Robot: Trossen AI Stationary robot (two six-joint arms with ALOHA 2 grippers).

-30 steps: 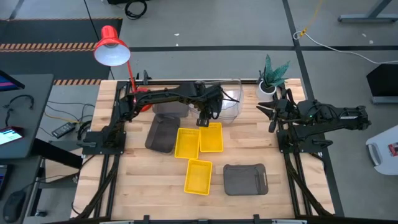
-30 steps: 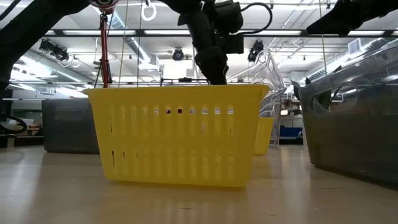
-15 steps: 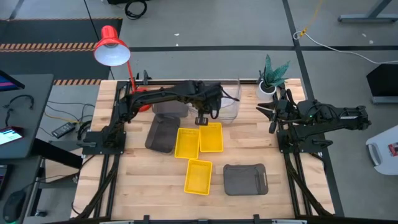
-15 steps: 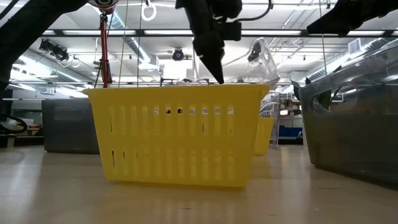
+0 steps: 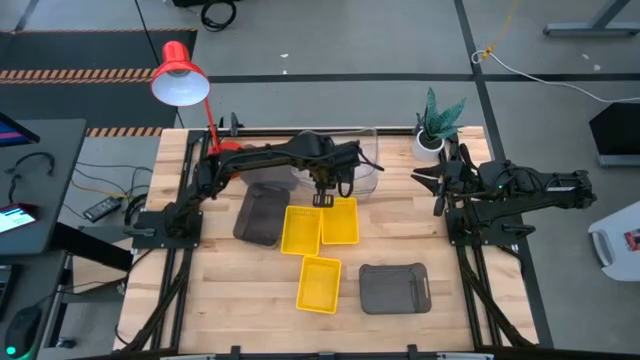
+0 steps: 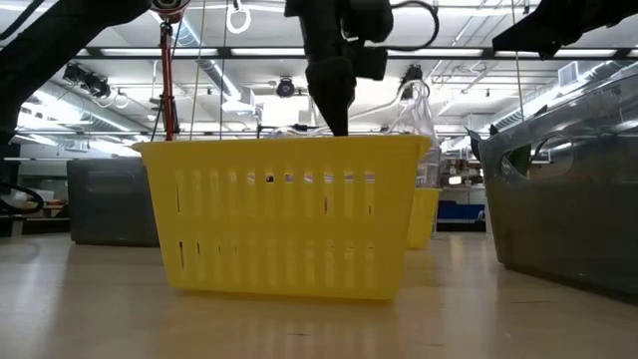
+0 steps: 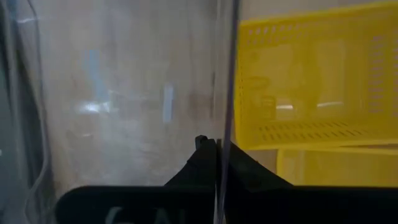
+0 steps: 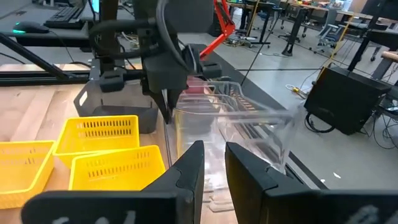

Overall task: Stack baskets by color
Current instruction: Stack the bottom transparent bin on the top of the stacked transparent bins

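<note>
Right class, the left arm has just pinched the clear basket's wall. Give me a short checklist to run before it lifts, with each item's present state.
1. Left pincer shut on the clear basket wall: ok; the left wrist view shows the wall between its fingers.
2. Basket tilted, one side raised off the table: ok, seen in the right wrist view.
3. Grip firm enough to carry: cannot tell.
4. Right pincer out of the way: ok, it waits by the potted plant.
5. Yellow baskets close beside the grasp point: not ok, so lift straight up.
6. Other clear baskets on the table: cannot tell.
</note>
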